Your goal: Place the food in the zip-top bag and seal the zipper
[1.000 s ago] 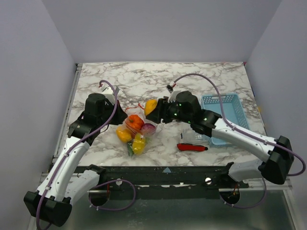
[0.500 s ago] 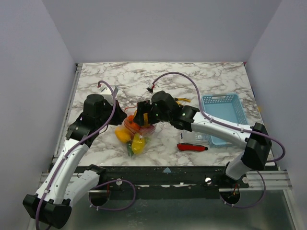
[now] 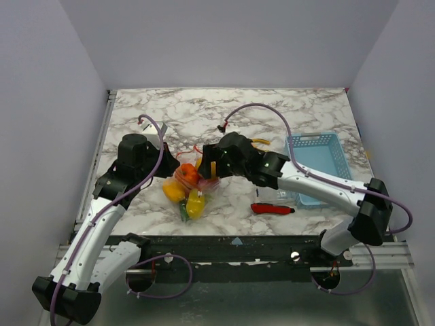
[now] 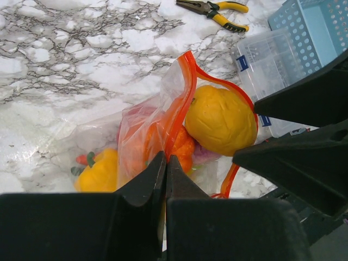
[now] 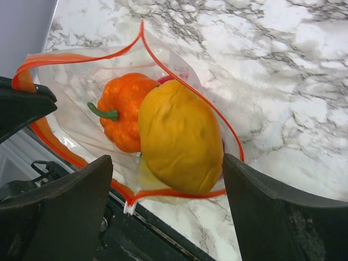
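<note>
The zip-top bag is lying on the marble table at about eight o'clock from the table's centre, a crinkly clear pouch with its mouth gaping toward twelve o'clock. The zipper is showing as a thin orange-red strip that is looping around the open mouth and is not pressed together. The left gripper is reaching in from the bag's nine o'clock side, its fingers pinched together on the clear plastic just under the strip and lifting that lip. The right gripper is hovering at the mouth from the three o'clock side, its jaws standing wide apart and holding nothing. Between them a rounded matte yellow fruit is sitting inside the rim. It is resting against a glossy orange pepper with a green stem, and a pinkish piece is peeking out beneath it. Toward the bag's six o'clock end, a yellow pepper and a green piece are showing through the plastic. A red-handled knife is lying at four o'clock from the bag, a clear box and a blue basket are sitting off at three o'clock, and pliers are lying at one o'clock.
</note>
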Controlling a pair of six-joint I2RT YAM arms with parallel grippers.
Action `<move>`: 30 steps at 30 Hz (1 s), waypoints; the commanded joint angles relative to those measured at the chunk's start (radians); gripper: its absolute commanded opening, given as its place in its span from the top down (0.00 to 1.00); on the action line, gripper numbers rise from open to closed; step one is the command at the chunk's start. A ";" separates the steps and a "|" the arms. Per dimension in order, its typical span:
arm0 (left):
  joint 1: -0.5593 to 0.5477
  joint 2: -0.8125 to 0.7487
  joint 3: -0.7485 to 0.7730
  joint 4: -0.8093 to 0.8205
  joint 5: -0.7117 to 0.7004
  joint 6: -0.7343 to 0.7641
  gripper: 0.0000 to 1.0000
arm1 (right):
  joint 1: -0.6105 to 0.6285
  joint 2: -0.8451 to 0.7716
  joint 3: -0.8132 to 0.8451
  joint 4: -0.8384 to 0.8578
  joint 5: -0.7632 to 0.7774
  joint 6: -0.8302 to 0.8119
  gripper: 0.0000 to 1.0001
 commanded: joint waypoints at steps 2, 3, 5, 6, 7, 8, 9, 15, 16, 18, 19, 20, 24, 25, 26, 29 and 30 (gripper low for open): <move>-0.005 -0.008 -0.004 0.014 -0.014 0.012 1.00 | 0.006 -0.140 -0.066 -0.072 0.174 0.100 0.20; -0.005 -0.007 -0.004 0.013 -0.013 0.012 1.00 | 0.006 -0.158 -0.086 -0.072 0.188 0.108 0.21; -0.005 -0.005 -0.003 0.012 -0.012 0.012 1.00 | 0.000 -0.188 -0.114 -0.070 0.204 0.117 0.22; -0.005 -0.005 -0.003 0.013 -0.012 0.012 1.00 | -0.006 -0.195 -0.123 -0.073 0.201 0.121 0.22; -0.005 -0.005 -0.003 0.013 -0.010 0.012 1.00 | -0.014 -0.198 -0.131 -0.079 0.199 0.126 0.24; -0.005 -0.007 -0.003 0.013 -0.012 0.012 1.00 | -0.024 -0.201 -0.138 -0.085 0.195 0.131 0.28; -0.005 -0.008 -0.003 0.012 -0.014 0.012 1.00 | -0.034 -0.200 -0.146 -0.092 0.192 0.140 0.35; -0.005 -0.001 -0.004 0.015 -0.011 0.011 1.00 | -0.054 -0.199 -0.180 -0.094 0.176 0.167 0.56; -0.005 -0.001 -0.003 0.013 -0.009 0.010 1.00 | -0.054 -0.194 -0.181 -0.094 0.184 0.165 0.57; -0.005 0.000 -0.003 0.013 -0.009 0.010 1.00 | -0.057 -0.180 -0.176 -0.089 0.188 0.148 0.60; -0.005 -0.003 -0.003 0.013 -0.009 0.010 1.00 | -0.057 -0.173 -0.170 -0.081 0.181 0.134 0.60; -0.005 -0.003 -0.004 0.013 -0.011 0.011 1.00 | -0.057 -0.163 -0.167 -0.071 0.164 0.117 0.60; -0.005 -0.007 -0.006 0.013 -0.015 0.011 1.00 | -0.057 -0.109 -0.139 -0.052 0.128 0.082 0.62; -0.005 -0.006 -0.006 0.014 -0.013 0.011 1.00 | -0.057 -0.094 -0.132 -0.053 0.123 0.076 0.63; -0.005 -0.005 -0.005 0.015 -0.012 0.011 1.00 | -0.057 -0.084 -0.127 -0.050 0.115 0.073 0.64; -0.005 -0.002 -0.004 0.014 -0.009 0.010 1.00 | -0.057 -0.066 -0.132 -0.004 0.084 0.048 0.64; -0.005 0.000 -0.004 0.012 -0.008 0.010 1.00 | -0.057 -0.059 -0.133 0.009 0.075 0.043 0.64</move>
